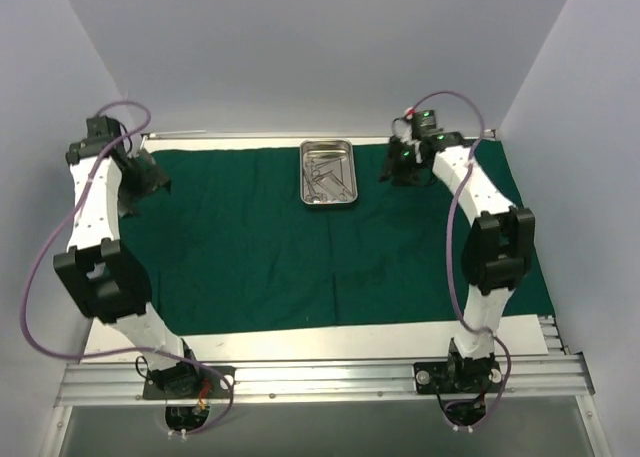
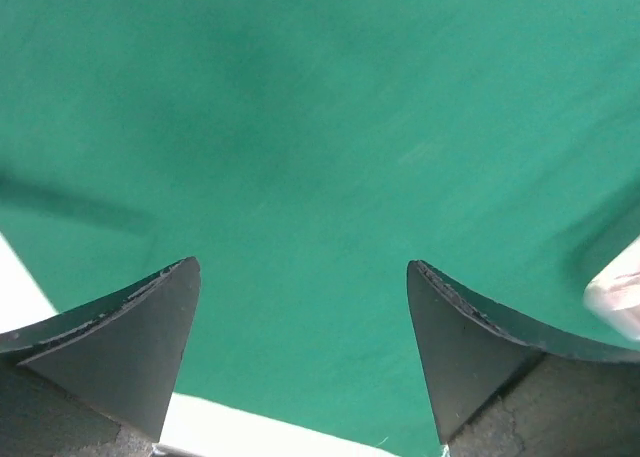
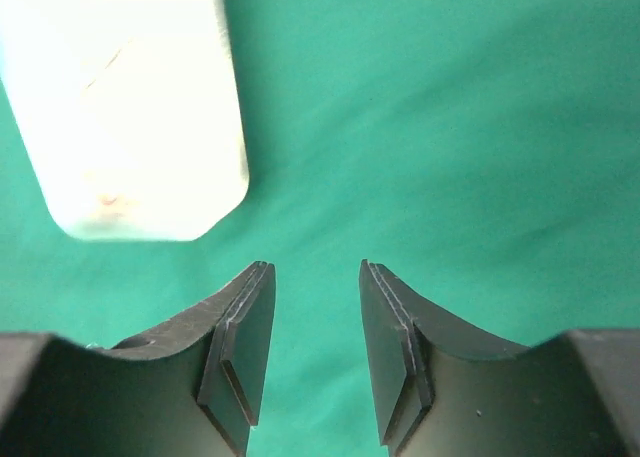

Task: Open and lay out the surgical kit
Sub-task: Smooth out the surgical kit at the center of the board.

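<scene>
The dark green drape (image 1: 300,247) lies spread flat over the table. The shiny steel tray (image 1: 309,177) stands on it at the far middle, with several slim silver instruments (image 1: 327,180) lying inside. My left gripper (image 1: 150,184) hovers over the drape's far left corner; in the left wrist view it (image 2: 300,267) is wide open and empty over bare cloth (image 2: 320,127). My right gripper (image 1: 397,167) is just right of the tray; in the right wrist view it (image 3: 315,267) is open and empty above the cloth (image 3: 450,127), with the tray (image 3: 130,107) glaring white at the upper left.
White table surface (image 1: 330,339) shows along the drape's near edge, and also at the lower left of the left wrist view (image 2: 20,287). A blurred pale object (image 2: 618,289) sits at that view's right edge. Grey-blue walls close in the table on three sides.
</scene>
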### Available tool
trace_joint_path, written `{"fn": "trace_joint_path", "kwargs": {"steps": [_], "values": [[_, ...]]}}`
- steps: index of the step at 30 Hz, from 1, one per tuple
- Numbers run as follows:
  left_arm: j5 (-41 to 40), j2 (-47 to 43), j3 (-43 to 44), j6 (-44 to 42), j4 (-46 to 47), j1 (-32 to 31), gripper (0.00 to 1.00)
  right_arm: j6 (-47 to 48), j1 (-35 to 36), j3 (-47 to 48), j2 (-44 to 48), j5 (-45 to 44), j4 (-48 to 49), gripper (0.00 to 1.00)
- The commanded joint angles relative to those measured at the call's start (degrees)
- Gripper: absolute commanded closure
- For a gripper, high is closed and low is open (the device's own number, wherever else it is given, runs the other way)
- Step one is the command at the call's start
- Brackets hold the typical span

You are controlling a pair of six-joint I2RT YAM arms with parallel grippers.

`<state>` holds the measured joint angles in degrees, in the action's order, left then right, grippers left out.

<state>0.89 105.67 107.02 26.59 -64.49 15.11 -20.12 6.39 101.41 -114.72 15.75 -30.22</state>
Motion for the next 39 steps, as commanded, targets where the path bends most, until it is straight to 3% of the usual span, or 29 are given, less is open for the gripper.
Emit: {"fn": "trace_joint_path", "kwargs": {"steps": [1,4,6,7,8,11,12,16,28,32,39], "values": [[-6.86,-5.54,-13.02,-3.73,-1.96,0.53,0.06,-2.73,8.61,-9.36,8.95,4.64,2.0,0.6],[-3.45,-10.65,-21.21,-5.75,0.85,0.44,0.06,-2.82,15.74,-15.7,13.8,4.55,3.41,0.6],[0.77,-12.67,-24.65,-6.02,1.99,0.44,0.0,-2.91,18.39,-17.9,15.74,4.56,3.85,0.6],[1.05,-12.94,-25.97,-5.94,1.91,0.18,0.1,-3.0,18.83,-20.61,17.84,4.47,4.37,0.6],[1.4,-13.29,-28.25,-5.67,1.74,-0.08,0.27,-2.91,19.18,-21.94,18.99,4.47,5.51,0.6],[2.28,-15.4,-33.34,-3.39,0.95,-0.44,0.52,-2.12,19.1,-24.94,21.72,3.86,5.44,0.6],[1.58,-16.36,-34.59,-2.95,1.03,-0.44,0.69,-2.03,19.1,-25.29,22.42,3.68,5.43,0.6],[1.66,-15.06,-39.43,-2.16,3.76,-0.53,0.97,-2.29,19.18,-28.45,27.77,4.11,7.36,0.61],[-0.35,-2.06,-38.92,-6.28,8.42,0.88,0.98,-1.59,18.74,-39.09,30.17,7.36,13.34,0.62],[-6.58,3.31,-36.71,-6.64,5.52,1.85,0.98,-1.41,18.66,-38.92,28.5,8.51,14.75,0.62],[-15.81,4.29,-35.13,-5.85,-0.45,7.73,0.98,-0.1,18.48,-38.91,24.37,9.48,16.42,0.62]]}}
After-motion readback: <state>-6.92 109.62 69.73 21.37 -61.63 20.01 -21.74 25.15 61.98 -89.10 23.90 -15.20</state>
